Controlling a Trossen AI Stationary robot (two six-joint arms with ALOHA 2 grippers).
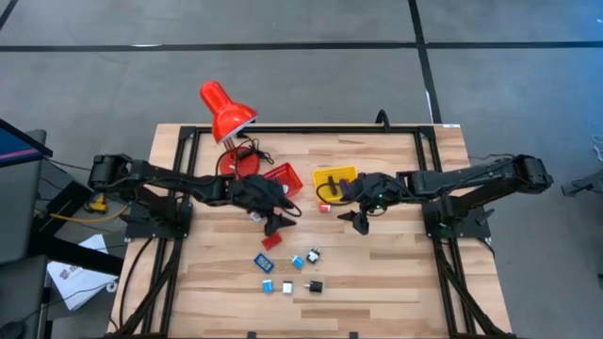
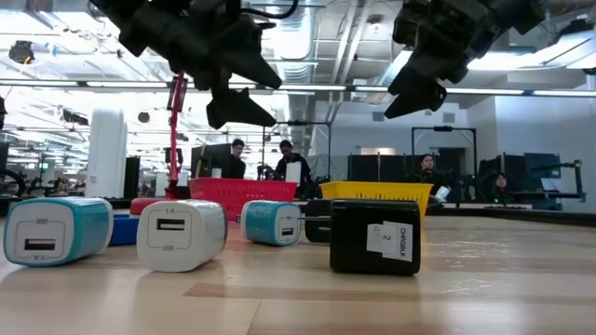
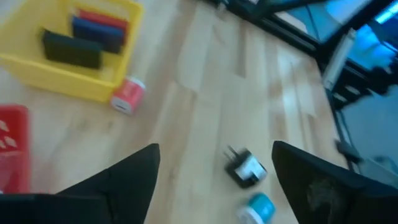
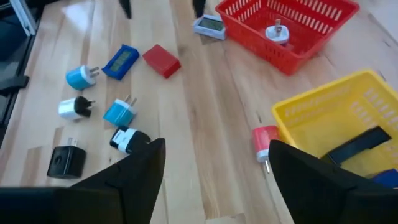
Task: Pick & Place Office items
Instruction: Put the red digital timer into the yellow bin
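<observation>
Currently both arms reach toward the middle of the wooden table [image 1: 396,273]. Left gripper [image 1: 274,226] hangs above the boards just in front of the red basket [image 1: 283,178], fingers spread, nothing between them. Right gripper [image 1: 359,218] hangs in front of the yellow basket [image 1: 336,179], fingers likewise spread and empty. Low view: both grippers well clear of the table surface. Yellow basket holds flat pieces: one black [image 3: 71,50], one blue [image 3: 96,32], one red [image 3: 102,17], lying side by side. Red basket holds a white plug block [image 4: 277,32]. A red plug block [image 1: 323,207] lies on the boards just beside the yellow basket's front edge. A white-framed flat piece [image 4: 209,25] lies just beside the red basket. A red flat block [image 1: 271,241] lies below the left gripper; a blue flat piece [image 1: 264,262] near it. Further toward the front edge, a loose cluster of plug blocks: two cyan [image 1: 298,263] [image 1: 268,286], one white [image 1: 287,286], one black-and-white [image 1: 313,254], one black [image 1: 316,286]. Red desk lamp [image 1: 226,111] stands at the far edge to the left of the red basket. People sit in the room beyond the table, seen in the low view.
</observation>
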